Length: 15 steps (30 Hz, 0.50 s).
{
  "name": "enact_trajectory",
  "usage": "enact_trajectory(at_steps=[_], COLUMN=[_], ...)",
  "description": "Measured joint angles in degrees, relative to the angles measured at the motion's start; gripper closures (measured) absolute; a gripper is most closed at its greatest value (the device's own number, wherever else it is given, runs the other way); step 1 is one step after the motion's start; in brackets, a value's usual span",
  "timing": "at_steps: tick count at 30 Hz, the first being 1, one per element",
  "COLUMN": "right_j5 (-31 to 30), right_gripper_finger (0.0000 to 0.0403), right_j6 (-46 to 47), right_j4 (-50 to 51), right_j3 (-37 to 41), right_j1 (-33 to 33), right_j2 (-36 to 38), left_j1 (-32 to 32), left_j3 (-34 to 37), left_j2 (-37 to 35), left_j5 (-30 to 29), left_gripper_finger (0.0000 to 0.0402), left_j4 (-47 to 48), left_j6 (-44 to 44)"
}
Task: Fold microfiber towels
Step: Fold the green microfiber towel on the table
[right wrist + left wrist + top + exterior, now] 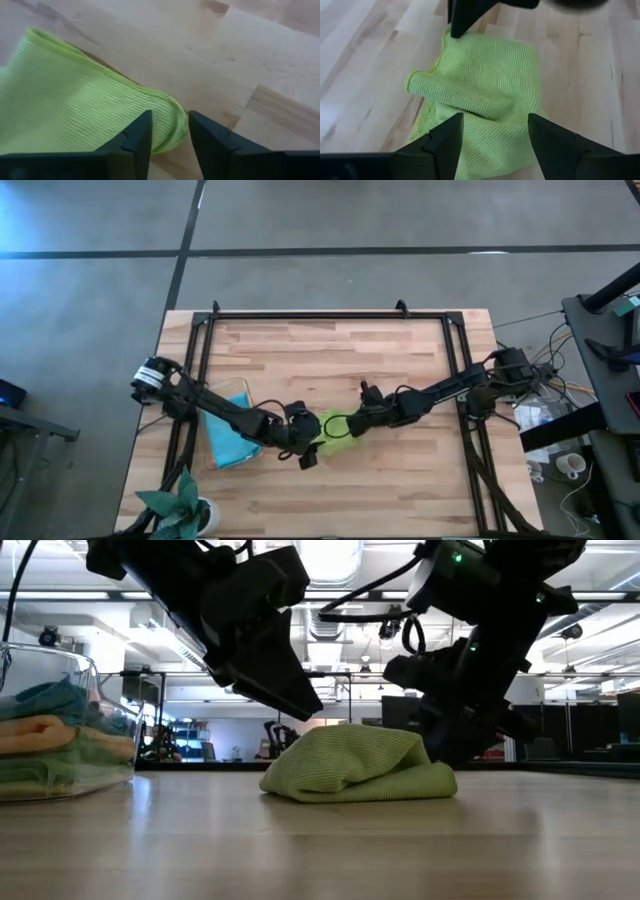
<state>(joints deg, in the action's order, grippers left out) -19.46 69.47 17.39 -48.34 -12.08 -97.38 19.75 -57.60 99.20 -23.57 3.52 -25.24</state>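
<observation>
From above, the lime green towel point(331, 425) is lying crumpled near the middle of the table point(330, 350), a little toward the near edge. The left end effector point(305, 442) is sitting on its left side, and the right end effector point(358, 423) is touching its right side. A light blue towel point(228, 435) is lying under the left arm, toward the left edge.

From table level, the lime green towel point(355, 766) is resting in a soft heap between both end effectors. A clear bin point(62, 730) with folded cloths is standing at the side.

In the left wrist view, the left fingers point(445, 145) are spread apart, released, over the towel point(480, 85).

In the right wrist view, the right fingers point(137, 137) are standing at both sides of a folded towel edge point(172, 127), but I cannot tell if they are pinching it.
</observation>
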Motion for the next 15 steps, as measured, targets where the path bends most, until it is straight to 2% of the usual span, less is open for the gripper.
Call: enact_trajectory(at_steps=[4,8,11,15], right_j5=[0.2,-2.2,-5.1,-8.6], right_gripper_finger=[0.0328,0.0385,0.0391,0.0393], right_j6=[-2.3,-10.0,-18.8,-35.4], right_j4=[-0.2,-0.3,-0.3,0.7], right_j3=[0.0,-0.4,-2.2,-5.7], right_j1=[-0.2,-0.3,-1.1,-3.0], right_j2=[-0.6,0.0,2.4,7.6], left_j1=[0.0,0.0,0.0,0.0], left_j3=[0.0,0.0,0.0,0.0], left_j2=[0.0,0.0,0.0,-0.1], left_j5=[-2.5,-4.1,-6.2,-7.0], left_gripper_finger=[0.0195,0.0195,0.0195,0.0195], left_j4=[-0.2,-0.2,0.1,1.4], left_j6=[0.4,0.6,0.6,0.6])
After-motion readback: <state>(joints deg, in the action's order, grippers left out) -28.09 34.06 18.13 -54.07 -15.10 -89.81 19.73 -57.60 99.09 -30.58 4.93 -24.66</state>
